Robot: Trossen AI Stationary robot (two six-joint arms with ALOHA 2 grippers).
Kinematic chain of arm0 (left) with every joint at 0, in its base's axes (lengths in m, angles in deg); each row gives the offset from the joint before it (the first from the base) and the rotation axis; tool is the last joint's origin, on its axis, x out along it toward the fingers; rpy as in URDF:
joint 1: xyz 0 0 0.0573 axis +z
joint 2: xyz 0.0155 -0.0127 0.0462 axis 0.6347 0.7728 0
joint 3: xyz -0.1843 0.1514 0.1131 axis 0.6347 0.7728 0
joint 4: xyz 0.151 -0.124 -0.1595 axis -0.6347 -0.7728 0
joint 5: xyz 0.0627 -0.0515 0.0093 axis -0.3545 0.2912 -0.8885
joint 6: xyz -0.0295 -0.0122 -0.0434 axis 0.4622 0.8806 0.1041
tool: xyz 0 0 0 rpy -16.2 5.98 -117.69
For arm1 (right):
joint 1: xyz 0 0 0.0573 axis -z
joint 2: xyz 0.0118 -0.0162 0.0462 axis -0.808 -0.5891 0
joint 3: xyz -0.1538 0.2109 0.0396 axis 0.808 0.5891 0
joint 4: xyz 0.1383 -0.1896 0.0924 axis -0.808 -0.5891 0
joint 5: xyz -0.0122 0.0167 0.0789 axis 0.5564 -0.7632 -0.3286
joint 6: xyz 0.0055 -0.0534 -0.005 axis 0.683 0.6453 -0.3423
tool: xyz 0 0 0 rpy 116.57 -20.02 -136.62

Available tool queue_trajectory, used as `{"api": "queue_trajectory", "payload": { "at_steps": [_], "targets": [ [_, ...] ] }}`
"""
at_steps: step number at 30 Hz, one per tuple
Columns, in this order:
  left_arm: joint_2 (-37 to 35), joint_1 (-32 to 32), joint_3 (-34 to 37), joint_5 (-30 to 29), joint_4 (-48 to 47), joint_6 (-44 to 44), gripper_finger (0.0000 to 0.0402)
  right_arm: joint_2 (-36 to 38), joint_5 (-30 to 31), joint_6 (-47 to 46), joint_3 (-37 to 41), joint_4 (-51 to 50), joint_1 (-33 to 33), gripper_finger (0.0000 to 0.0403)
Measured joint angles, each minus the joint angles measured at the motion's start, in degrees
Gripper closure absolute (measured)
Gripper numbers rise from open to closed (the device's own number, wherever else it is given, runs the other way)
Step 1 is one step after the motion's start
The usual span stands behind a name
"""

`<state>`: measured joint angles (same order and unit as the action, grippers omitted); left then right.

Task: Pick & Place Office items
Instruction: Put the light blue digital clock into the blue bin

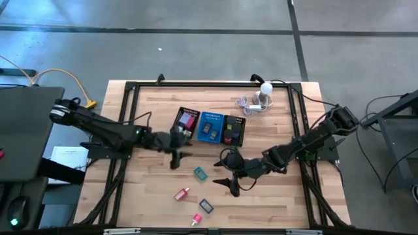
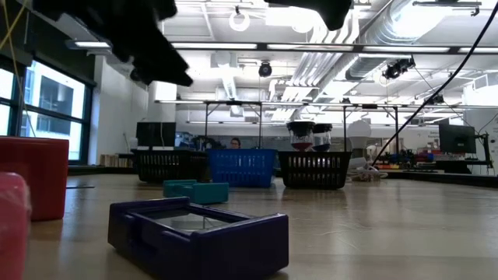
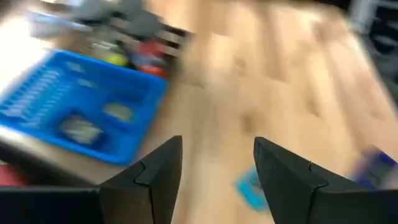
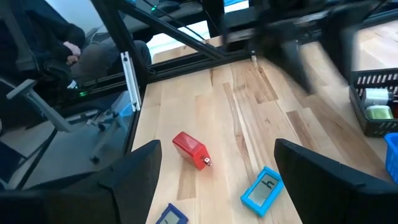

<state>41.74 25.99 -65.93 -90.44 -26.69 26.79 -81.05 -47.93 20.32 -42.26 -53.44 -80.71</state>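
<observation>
Four office items lie loose on the table (image 1: pixel 274 202) in front of the tray (image 1: pixel 241 130): a teal block (image 1: pixel 200 173), a red-pink piece (image 1: pixel 181 193), a dark blue block (image 1: pixel 206 205) and a pink piece (image 1: pixel 196 219) nearest the front edge. More pieces sit in the tray. Its left black mesh section (image 1: pixel 179 116) holds red and pink pieces, the blue middle section (image 1: pixel 210 127) holds small grey-green ones, and the right black section holds green and red ones.

The low view puts the dark blue block (image 2: pixel 198 233) close to the lens, the teal block (image 2: pixel 194 190) behind it and the tray's three baskets in a row farther back. The right wrist view shows the red piece (image 4: pixel 191 150) and the teal block (image 4: pixel 262 190) on the wood, well apart. The left wrist view, blurred, shows the blue section (image 3: pixel 81 112) with two greyish pieces inside.

The left gripper (image 1: pixel 175 155) reaches in from the left, just in front of the tray's left section, jaws apart and empty. The right gripper (image 1: pixel 230 183) stretches in from the right, to the right of the teal block, jaws wide apart, holding nothing.
</observation>
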Motion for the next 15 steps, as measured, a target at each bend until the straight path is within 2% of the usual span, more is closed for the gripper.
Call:
{"api": "queue_trajectory", "payload": {
  "at_steps": [4, 8, 11, 15],
  "targets": [
    [1.65, -4.98, 0.03, 1.99, -1.09, -0.45, 0.0208, 0.0, -0.04, 0.22, 0.0, -0.02, -0.23, 0.0101],
    [5.33, -9.18, 0.09, 2.05, -2.67, -7.49, 0.0208, 0.0, 0.0, 0.21, 0.0, -0.02, -0.19, 0.0101],
    [8.39, -11.46, 0.09, 2.12, -2.54, -9.2, 0.0208, 0.0, -0.16, -0.44, 0.0, -0.22, -0.22, 0.0101],
    [11.14, -13.4, 0.09, 2.07, -2.4, -9.83, 0.0208, 0.0, -2.93, -1.61, 0.0, -0.35, -0.22, 0.0101]
  ]
}}
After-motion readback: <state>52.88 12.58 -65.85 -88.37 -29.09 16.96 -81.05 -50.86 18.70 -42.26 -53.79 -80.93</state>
